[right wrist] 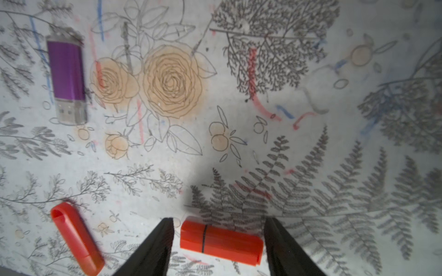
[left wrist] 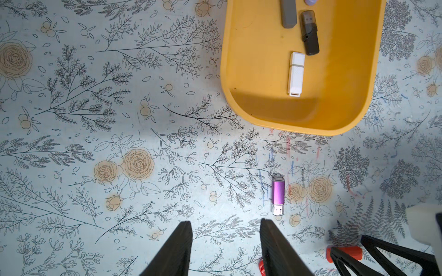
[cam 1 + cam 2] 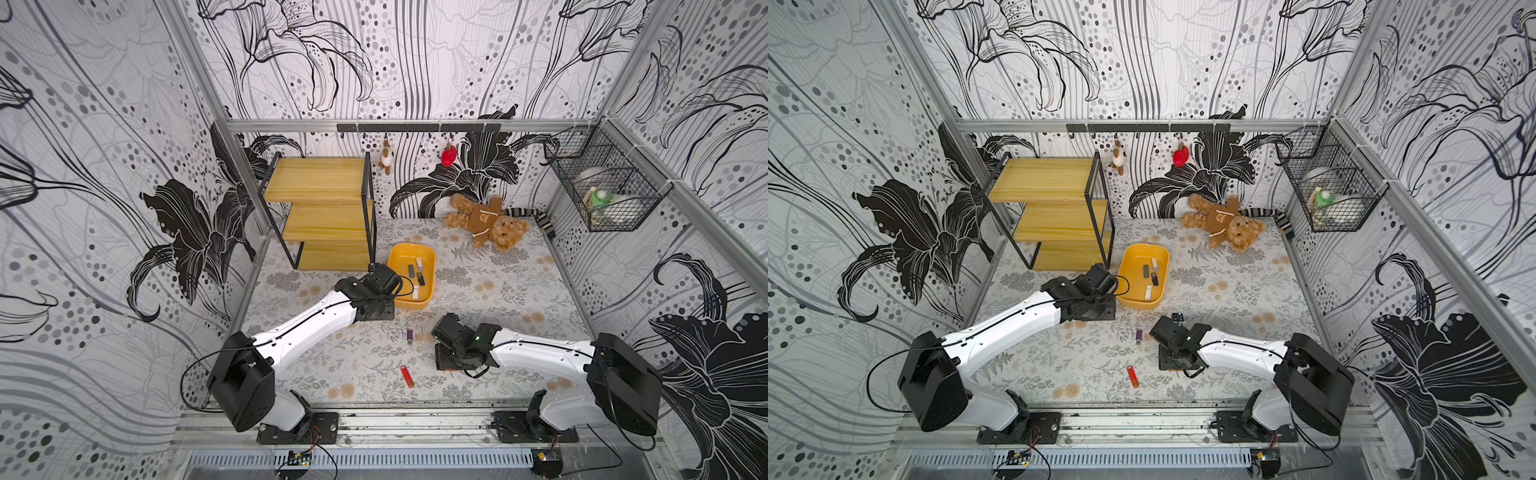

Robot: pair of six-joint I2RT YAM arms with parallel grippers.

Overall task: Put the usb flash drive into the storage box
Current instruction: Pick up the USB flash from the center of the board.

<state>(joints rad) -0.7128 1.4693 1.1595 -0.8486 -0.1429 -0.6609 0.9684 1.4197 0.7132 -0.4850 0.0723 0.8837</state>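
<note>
The storage box [image 3: 404, 258] [image 2: 258, 59] is a shallow yellow tub holding several flash drives: grey [image 2: 288, 14], black [image 2: 309, 33] and white [image 2: 296, 74]. A purple flash drive [image 3: 409, 336] [image 1: 67, 76] lies on the table in front of the box. A slim red drive [image 3: 407, 376] [image 1: 76, 239] lies nearer the front. A capped red-orange drive [image 1: 221, 241] lies flat on the table between the jaws of my right gripper [image 1: 219, 222], which is open. My left gripper [image 2: 226, 229] hangs open and empty above the table beside the box's near left corner.
A wooden shelf rack [image 3: 324, 208] stands behind the box at the back left. A teddy bear [image 3: 486, 222] lies at the back right. A black wire basket [image 3: 602, 187] hangs on the right wall. Two small toys [image 3: 449, 154] hang from the back rail.
</note>
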